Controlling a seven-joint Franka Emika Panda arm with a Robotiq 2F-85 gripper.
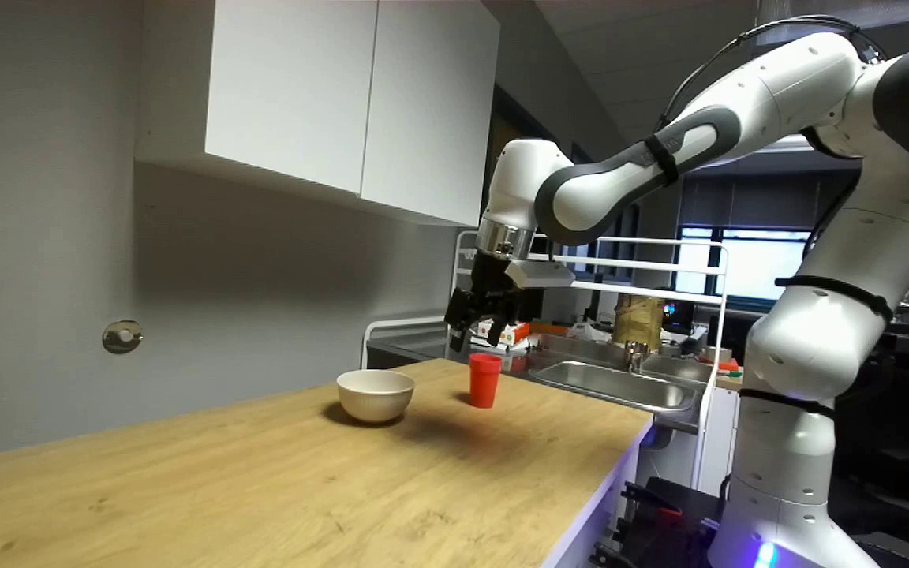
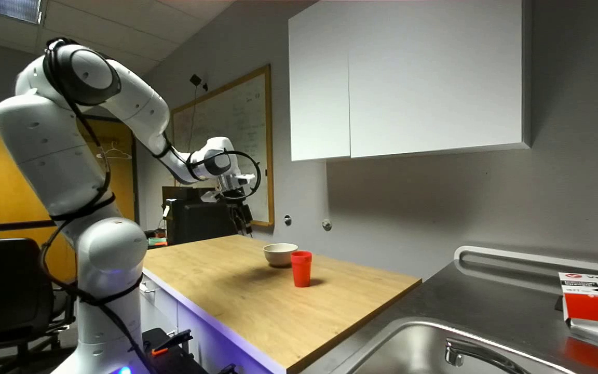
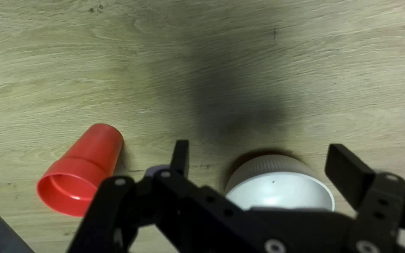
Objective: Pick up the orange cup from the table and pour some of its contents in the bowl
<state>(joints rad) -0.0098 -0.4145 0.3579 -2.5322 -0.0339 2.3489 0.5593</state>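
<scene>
A red-orange cup [image 1: 484, 385] stands upright on the table [image 1: 281, 481], just right of the middle of the frame in an exterior view, with a white bowl [image 1: 375, 401] to its left and apart from it; a bright window [image 1: 766, 264] shows at the right there. In an exterior view where the cup overlaps the bowl in the picture, a whiteboard [image 2: 221, 119] hangs at the upper left and a black chair [image 2: 11, 285] stands at the lower left. The wrist view looks down from above: the cup, at the lower left, shows its inner wall, and the bowl, low and right of centre, has a small dark speck [image 3: 273, 181] inside that only this view shows. The gripper [image 3: 264, 165] takes up much of the bottom edge there, its two fingers spread wide, with the bowl between them in the picture and partly hidden. Both exterior views place the gripper above the table, higher than the cup and the bowl, at the end of a white arm [image 1: 798, 83]. Counted, there are one cup, one bowl, one gripper and one arm. A wall cabinet [image 1: 289, 87] at the top of both exterior views shows two doors [image 1: 435, 110]. A single wall fitting [image 1: 122, 337] is at the left in an exterior view; two wall fittings [image 2: 326, 225] appear near the middle in an exterior view.
</scene>
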